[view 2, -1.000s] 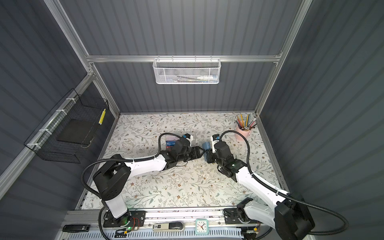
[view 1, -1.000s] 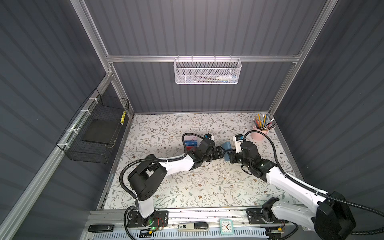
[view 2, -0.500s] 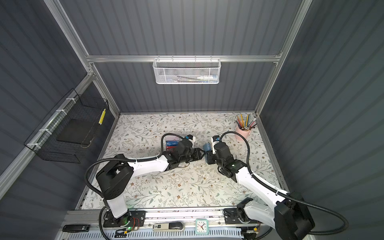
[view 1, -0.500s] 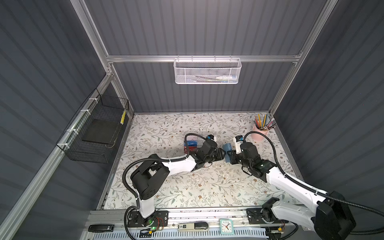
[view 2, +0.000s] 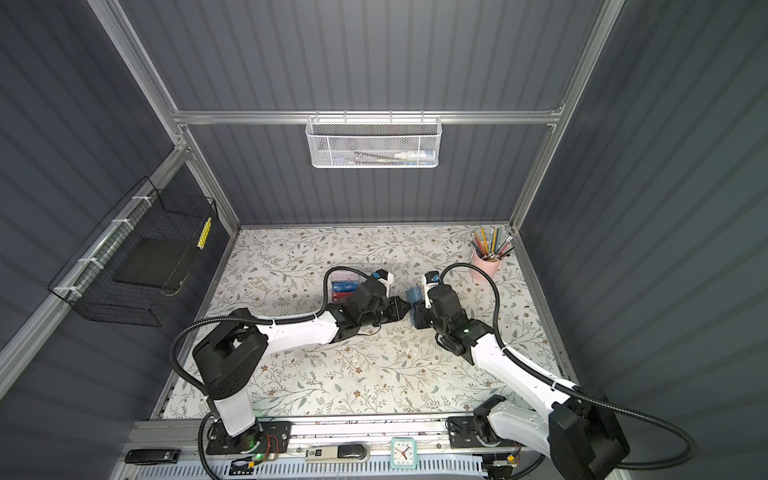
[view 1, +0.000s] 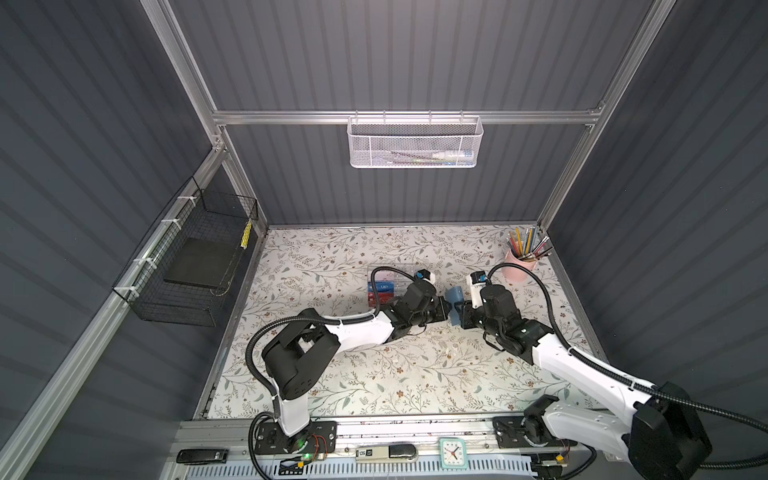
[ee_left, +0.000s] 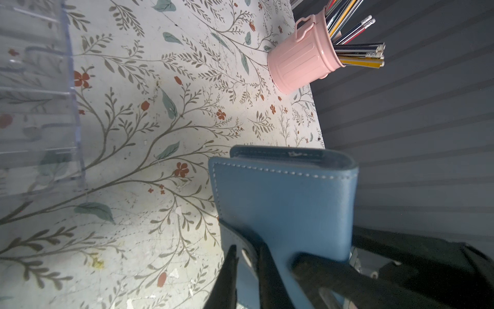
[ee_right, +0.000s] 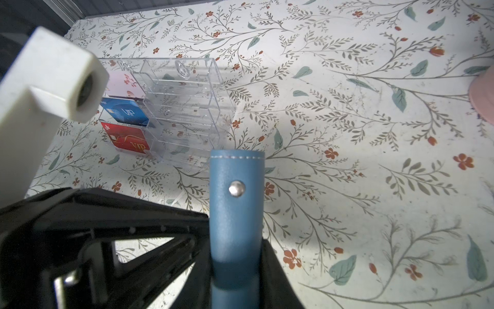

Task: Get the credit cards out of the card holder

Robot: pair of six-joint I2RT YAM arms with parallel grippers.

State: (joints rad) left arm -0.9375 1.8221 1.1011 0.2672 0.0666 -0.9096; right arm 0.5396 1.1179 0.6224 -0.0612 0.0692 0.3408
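Note:
My right gripper (ee_right: 236, 267) is shut on the slate-blue card holder (ee_right: 236, 203) and holds it upright off the table, its round snap button (ee_right: 236, 188) facing the right wrist camera. In both top views the card holder (view 1: 454, 297) (view 2: 414, 296) hangs between the two grippers at mid-table. My left gripper (ee_left: 247, 247) meets it from the left, and its black fingers (ee_left: 267, 267) pinch the thin flap with the snap hole at the edge of the card holder (ee_left: 286, 203). The holder is folded shut, so any credit cards inside are hidden.
A clear acrylic box (ee_right: 187, 107) (view 1: 390, 276) lies just behind the left gripper, with a pink-white, a blue (ee_right: 125, 113) and a red card (ee_right: 128, 139) in it. A pink pencil cup (view 1: 519, 266) (ee_left: 302, 67) stands at the back right corner.
My left gripper has moved right up to the card holder and its jaws have closed on the flap. The right gripper has held the holder still.

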